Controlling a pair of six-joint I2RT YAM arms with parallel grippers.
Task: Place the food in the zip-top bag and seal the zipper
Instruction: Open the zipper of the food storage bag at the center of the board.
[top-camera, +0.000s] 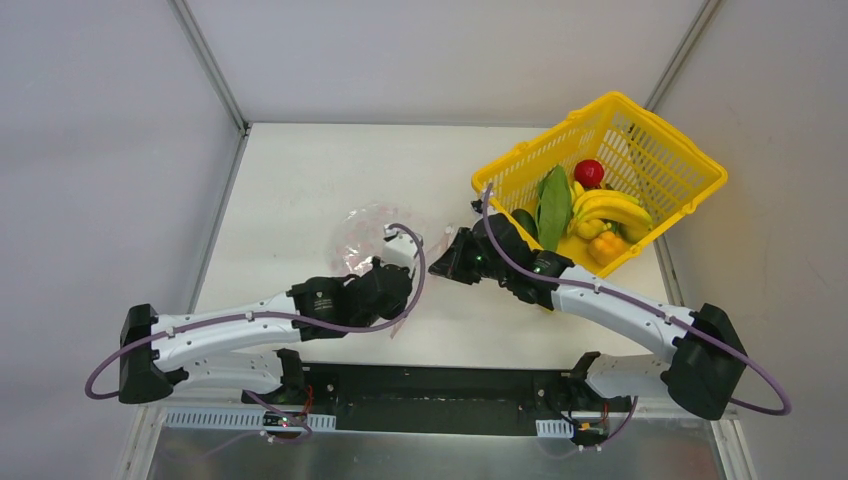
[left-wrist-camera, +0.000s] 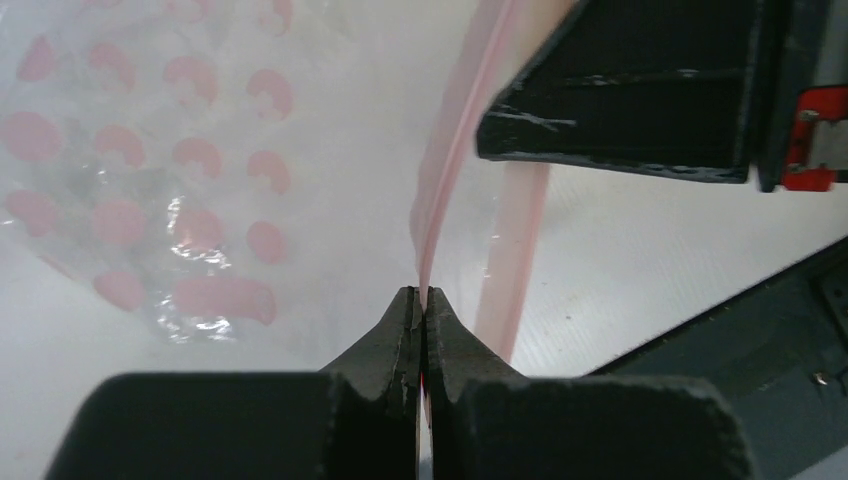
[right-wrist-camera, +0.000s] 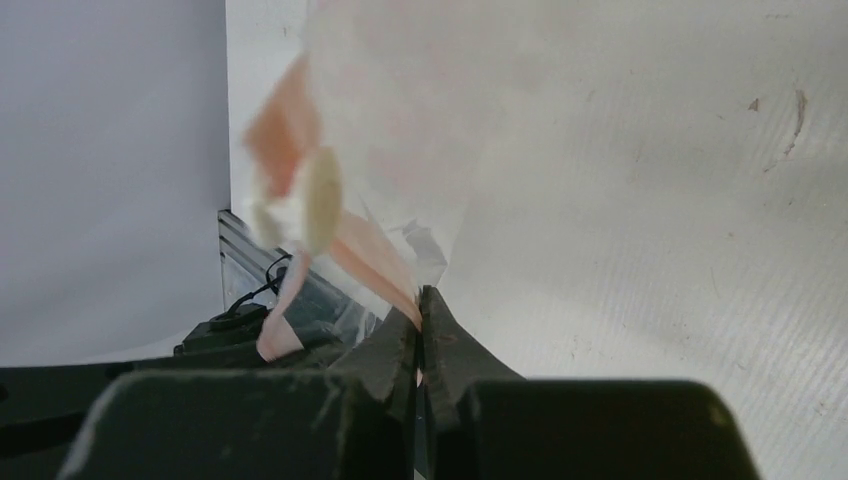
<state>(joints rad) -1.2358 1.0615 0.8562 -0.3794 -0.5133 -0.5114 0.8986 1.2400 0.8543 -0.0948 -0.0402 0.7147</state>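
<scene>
Two end effectors share one bag mouth. The left end effector (left-wrist-camera: 422, 295) is closed tight, its tips pinching the thin red-pink zipper strip (left-wrist-camera: 455, 160) of the clear crinkly plastic bag with red printed marks (top-camera: 362, 225). The right end effector (right-wrist-camera: 421, 300) is likewise fully closed, nipping a pink fold of the same mouth edge. In the overhead view the bag lies mid-frame on the white table (top-camera: 290, 170), just above the left end effector and left of the right one. The grips sit close together, so the mouth looks barely parted between them. From the left tips the strip's long axis runs up toward the top centre of that wrist view. None of the food is bagged: the yellow plastic banana bunch (top-camera: 610, 208), the round red toy tomato (top-camera: 589, 172) and the small orange toy pepper (top-camera: 602, 247) lie in the yellow mesh basket (top-camera: 672, 165) at upper right — just beyond the right arm's wrist, making that arm much the nearer. The coming move likely turns on drawing the two grips apart. Bare table lies left of and above the bag, while the basket's near rim crowds the right side.
</scene>
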